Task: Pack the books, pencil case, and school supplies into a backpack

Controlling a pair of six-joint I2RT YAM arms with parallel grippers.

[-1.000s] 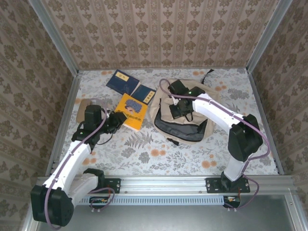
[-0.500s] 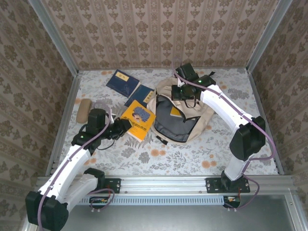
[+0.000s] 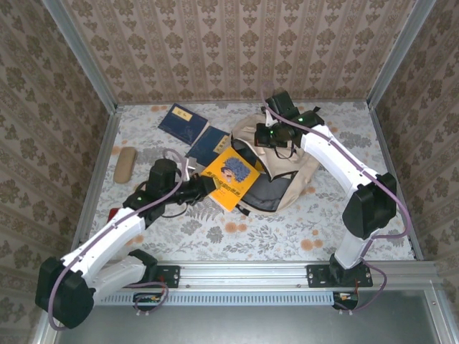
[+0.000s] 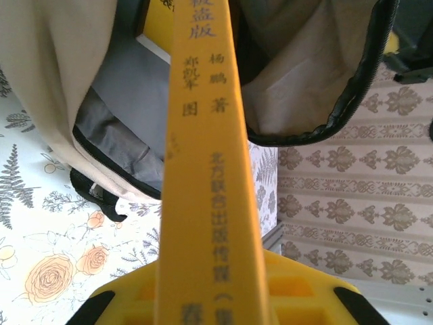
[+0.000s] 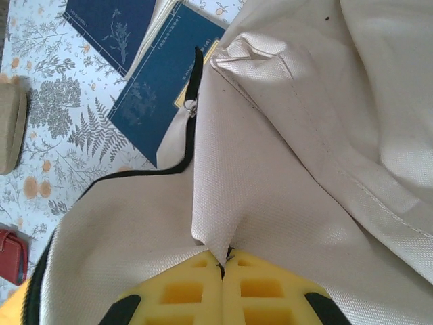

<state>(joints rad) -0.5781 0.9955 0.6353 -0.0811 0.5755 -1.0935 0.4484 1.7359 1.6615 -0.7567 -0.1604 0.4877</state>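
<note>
My left gripper (image 3: 204, 188) (image 4: 210, 281) is shut on a yellow book (image 3: 231, 175) (image 4: 206, 162), held edge-on with its far end over the mouth of the beige backpack (image 3: 290, 168) (image 4: 54, 81). Another yellow book (image 4: 157, 24) shows inside against the grey lining. At the backpack's upper edge my right gripper (image 3: 269, 136) (image 5: 225, 256) is shut on a fold of its fabric (image 5: 237, 176), holding it up. Two navy books (image 3: 183, 122) (image 3: 212, 143) (image 5: 111, 27) (image 5: 161, 91) lie to the left of it. The tan pencil case (image 3: 124, 165) (image 5: 9, 128) lies at the far left.
A small red object (image 3: 113, 213) (image 5: 13, 256) lies on the floral table (image 3: 237, 229) near my left arm. Patterned walls close in the back and both sides. A black strap (image 3: 310, 109) trails behind the backpack.
My left gripper has carried the yellow book to the right, from beside the backpack to over its mouth. The right gripper has moved back and pulled the backpack's opening wider.
</note>
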